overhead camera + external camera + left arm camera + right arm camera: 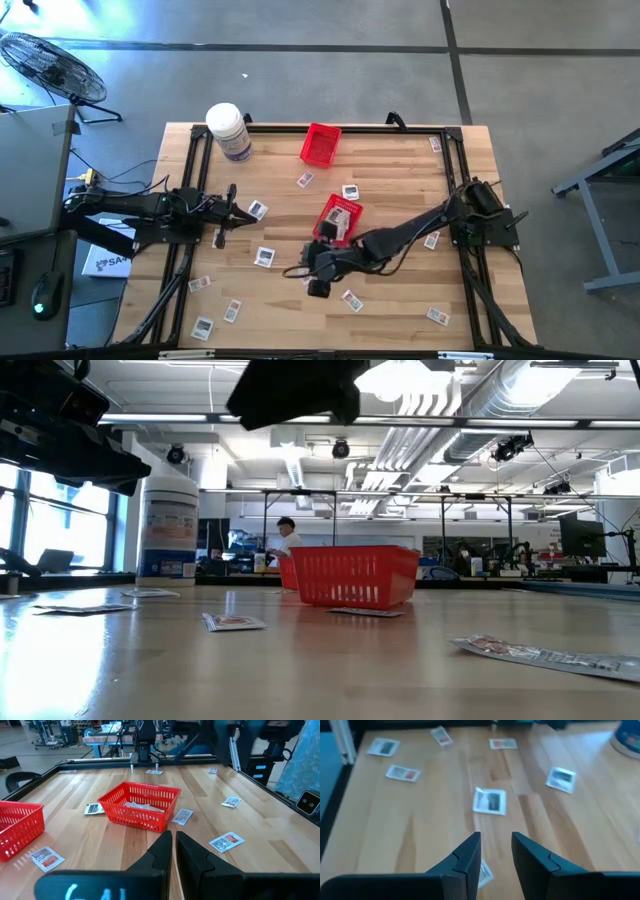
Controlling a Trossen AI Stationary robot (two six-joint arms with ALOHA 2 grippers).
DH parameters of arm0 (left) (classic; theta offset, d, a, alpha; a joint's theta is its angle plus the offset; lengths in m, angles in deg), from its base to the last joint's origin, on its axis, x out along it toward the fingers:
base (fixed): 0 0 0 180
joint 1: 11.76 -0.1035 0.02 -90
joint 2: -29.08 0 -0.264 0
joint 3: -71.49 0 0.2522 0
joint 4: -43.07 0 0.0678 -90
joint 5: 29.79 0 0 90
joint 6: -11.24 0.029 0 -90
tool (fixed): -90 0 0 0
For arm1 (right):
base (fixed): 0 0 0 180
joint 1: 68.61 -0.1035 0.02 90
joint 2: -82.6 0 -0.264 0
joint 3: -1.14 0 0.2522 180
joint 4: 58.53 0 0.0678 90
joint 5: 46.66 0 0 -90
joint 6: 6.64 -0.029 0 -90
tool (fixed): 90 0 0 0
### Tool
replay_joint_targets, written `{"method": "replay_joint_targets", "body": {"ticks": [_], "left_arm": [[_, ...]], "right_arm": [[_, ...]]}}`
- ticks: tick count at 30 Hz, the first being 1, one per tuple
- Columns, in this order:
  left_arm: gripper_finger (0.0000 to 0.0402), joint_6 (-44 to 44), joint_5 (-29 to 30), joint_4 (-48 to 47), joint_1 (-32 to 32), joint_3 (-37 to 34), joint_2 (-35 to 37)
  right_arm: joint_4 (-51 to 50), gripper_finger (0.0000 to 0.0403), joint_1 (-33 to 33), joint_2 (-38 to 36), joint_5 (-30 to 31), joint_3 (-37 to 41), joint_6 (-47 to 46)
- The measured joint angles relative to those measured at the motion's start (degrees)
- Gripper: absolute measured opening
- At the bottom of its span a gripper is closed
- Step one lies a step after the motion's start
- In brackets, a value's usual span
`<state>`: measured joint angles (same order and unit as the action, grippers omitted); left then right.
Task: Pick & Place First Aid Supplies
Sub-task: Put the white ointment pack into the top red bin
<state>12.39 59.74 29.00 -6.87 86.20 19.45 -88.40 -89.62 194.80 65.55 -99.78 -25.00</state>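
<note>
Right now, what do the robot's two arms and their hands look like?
Both arms are dark, almost black, jointed segments with black cables trailing back to their bases. The left hand has two dark wedge-shaped fingers tapering to narrow tips, behind a dark block with pale markings. The right hand shows the same dark angular fingers.

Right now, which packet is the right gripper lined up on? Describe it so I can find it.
Start at the red basket in the table's middle; the right gripper, open, hangs just beside it toward the front edge. The packet lies on bare wood between that gripper and the left gripper, alone, straight ahead of the open fingers.
</note>
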Motion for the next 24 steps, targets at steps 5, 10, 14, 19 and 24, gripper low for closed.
{"method": "replay_joint_targets", "body": {"ticks": [5, 10, 14, 19, 24], "left_arm": [[0.0021, 0.00, 0.00, 0.00, 0.00, 0.00, 0.02], [0.0021, 0.00, 0.00, 0.00, 0.01, 0.00, 0.01], [0.0021, 0.00, 0.00, 0.00, 0.00, 0.00, 0.00], [0.0021, 0.00, 0.00, 0.00, 0.01, 0.00, 0.00], [0.0021, 0.00, 0.02, 0.00, 0.00, 0.00, 0.02]], "right_arm": [[1.57, 0.0103, -0.83, 4.96, -5.90, -2.19, 0.96], [1.80, 0.0103, -1.87, 9.11, -9.33, -3.62, 1.56], [1.89, 0.0103, -2.09, 10.48, -8.05, -2.64, 0.38], [4.02, 0.0103, -0.42, 12.26, -8.27, -2.64, 2.40], [4.37, 0.0103, 3.92, 12.88, -15.31, -2.60, 2.07]]}}
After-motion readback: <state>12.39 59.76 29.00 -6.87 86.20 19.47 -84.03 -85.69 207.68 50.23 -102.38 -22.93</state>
